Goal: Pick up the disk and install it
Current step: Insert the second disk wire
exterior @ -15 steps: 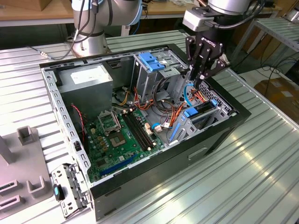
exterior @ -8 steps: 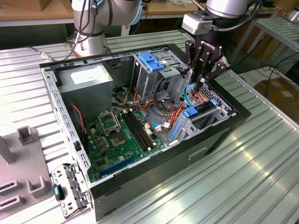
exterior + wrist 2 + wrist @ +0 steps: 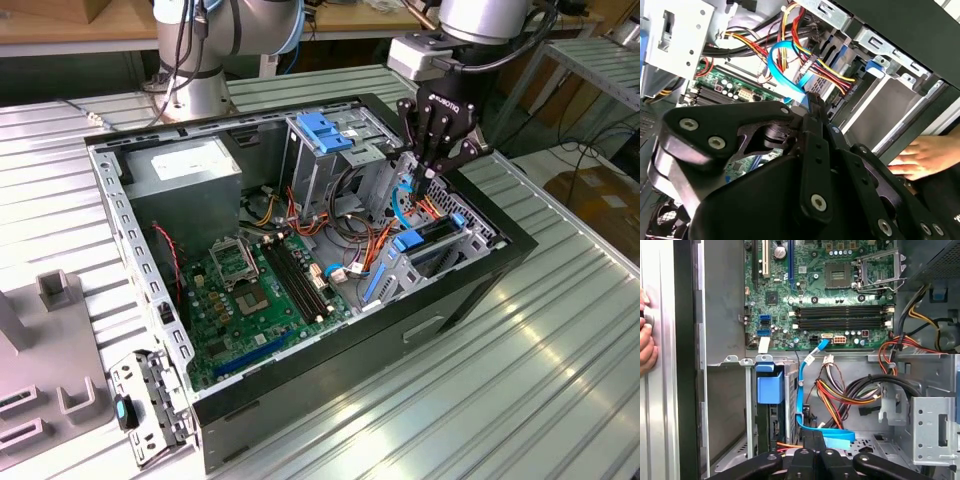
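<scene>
first wrist view: the gripper (image 3: 812, 442) is seen with its fingers pressed together and nothing held between them. just beside the tips, the disk (image 3: 771, 390) is found seated on edge in the drive cage (image 3: 747, 405), with a blue rail end and a dark edge shown; its long axis is judged to run down into the cage

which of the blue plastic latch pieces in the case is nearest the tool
The blue plastic latch on the lower drive cage, just below the tool in the exterior view. The other blue latch tops the taller grey cage, farther toward that view's left.
</scene>
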